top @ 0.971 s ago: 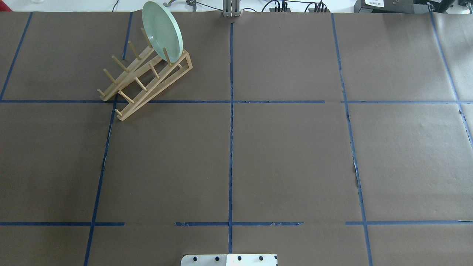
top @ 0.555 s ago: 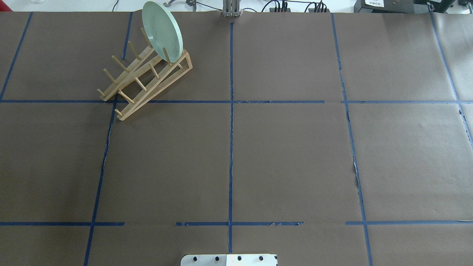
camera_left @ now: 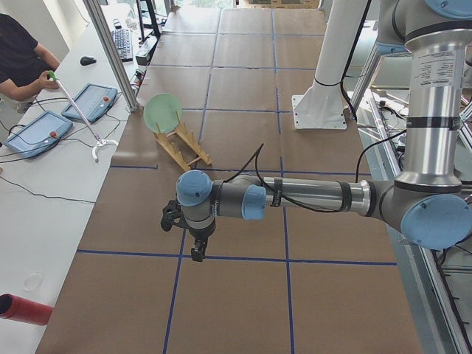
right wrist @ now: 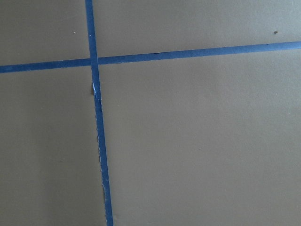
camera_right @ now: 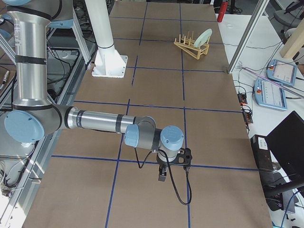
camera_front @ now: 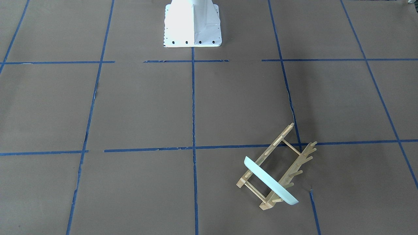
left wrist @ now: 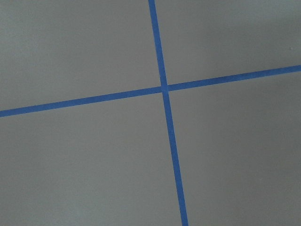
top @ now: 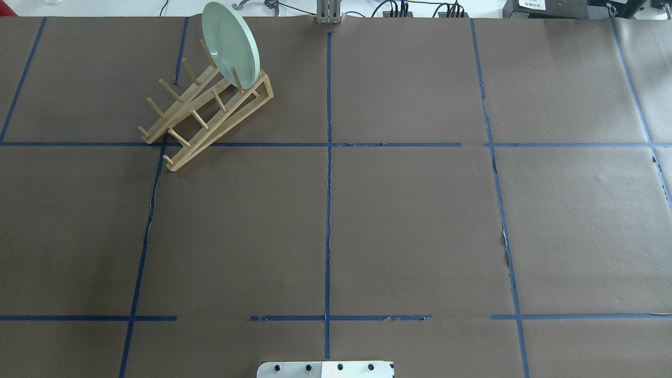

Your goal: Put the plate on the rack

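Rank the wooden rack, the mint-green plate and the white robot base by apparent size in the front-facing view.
1. Light wooden peg rack: longest span.
2. White metal robot base: cropped at the frame's top, so its rank against the rack is unsure.
3. Round mint-green plate: edge-on, a thin sliver.

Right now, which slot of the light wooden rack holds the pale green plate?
End slot of the rack farthest from the robot; the plate stands there, others empty.

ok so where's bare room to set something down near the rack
Bare brown paper runs from the rack to the robot base and across the robot's right half, crossed only by blue tape lines. Crowded only at the rack's far end, where the plate stands between pegs; the nearer peg slots hold nothing.
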